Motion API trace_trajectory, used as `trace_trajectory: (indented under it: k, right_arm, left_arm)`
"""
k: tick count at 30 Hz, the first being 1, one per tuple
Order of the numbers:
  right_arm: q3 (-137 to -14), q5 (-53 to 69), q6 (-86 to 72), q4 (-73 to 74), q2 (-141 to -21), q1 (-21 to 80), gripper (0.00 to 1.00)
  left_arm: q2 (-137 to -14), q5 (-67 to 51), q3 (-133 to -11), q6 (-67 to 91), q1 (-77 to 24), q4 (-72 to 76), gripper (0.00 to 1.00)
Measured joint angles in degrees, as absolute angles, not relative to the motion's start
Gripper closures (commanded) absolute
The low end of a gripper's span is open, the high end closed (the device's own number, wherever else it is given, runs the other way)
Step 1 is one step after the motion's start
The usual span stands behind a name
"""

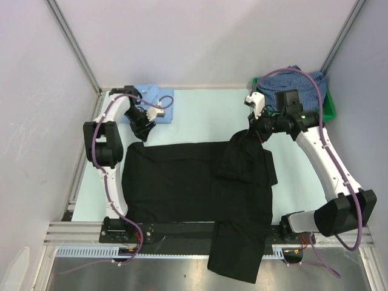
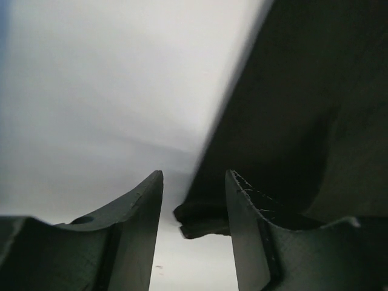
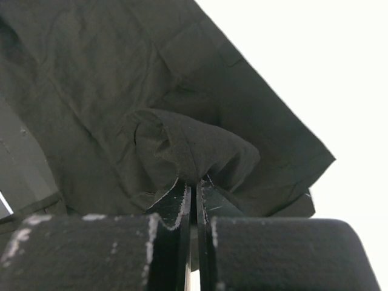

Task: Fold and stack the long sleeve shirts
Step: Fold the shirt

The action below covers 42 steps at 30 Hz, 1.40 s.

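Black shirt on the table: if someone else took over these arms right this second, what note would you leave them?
Left gripper: open, at the black shirt's far left corner.
Right gripper: shut on a pinch of the black shirt's right side.
Things: black shirt spread on the table, one end hanging over the near edge; light blue shirt far left; checked shirt in the green bin.
Done: light blue shirt looks folded.
Left: fold the black shirt, then the checked one, and stack.

Back-L folded shirt [image 1: 159, 97], ctr spread shirt [image 1: 182, 182], back-R bin [image 1: 329, 108]
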State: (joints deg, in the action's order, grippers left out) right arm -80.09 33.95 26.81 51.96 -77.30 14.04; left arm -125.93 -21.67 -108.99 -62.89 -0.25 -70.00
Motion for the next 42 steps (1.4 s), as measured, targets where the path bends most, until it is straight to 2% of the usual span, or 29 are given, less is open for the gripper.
trace_trajectory:
  k: [5, 11, 15, 19, 26, 36, 42]
  right_arm:
    - [-79.2, 35.7, 25.8, 51.1, -80.0, 13.5, 1.0]
    - [-77.7, 37.2, 24.5, 50.8, -80.9, 11.9, 1.0]
    - [-77.0, 37.6, 24.2, 51.1, -80.9, 11.6, 1.0]
    - [-77.0, 38.1, 23.7, 50.9, -80.9, 11.3, 1.0]
    - [-77.4, 38.6, 20.6, 45.4, -82.8, 11.0, 1.0]
    - [-77.8, 36.2, 16.9, 33.4, -96.4, 11.8, 1.0]
    - [-77.8, 33.3, 15.8, 30.9, -104.7, 13.3, 1.0]
  left_arm:
    - [-125.8, -14.6, -101.8, -63.8, -1.1, -70.4, 0.54]
    - [-123.6, -4.8, -95.4, -67.0, 4.2, -69.1, 0.53]
    - [-122.3, -1.0, -94.4, -67.5, 5.7, -68.1, 0.49]
    - [-122.3, -3.8, -96.8, -67.3, 6.0, -69.0, 0.45]
    - [-121.5, -7.2, -103.6, -65.8, 6.4, -68.3, 0.45]
    - [-122.6, -4.7, -99.3, -65.9, 6.6, -68.4, 0.48]
    - [-123.6, -3.5, -98.7, -65.9, 6.6, -67.8, 0.48]
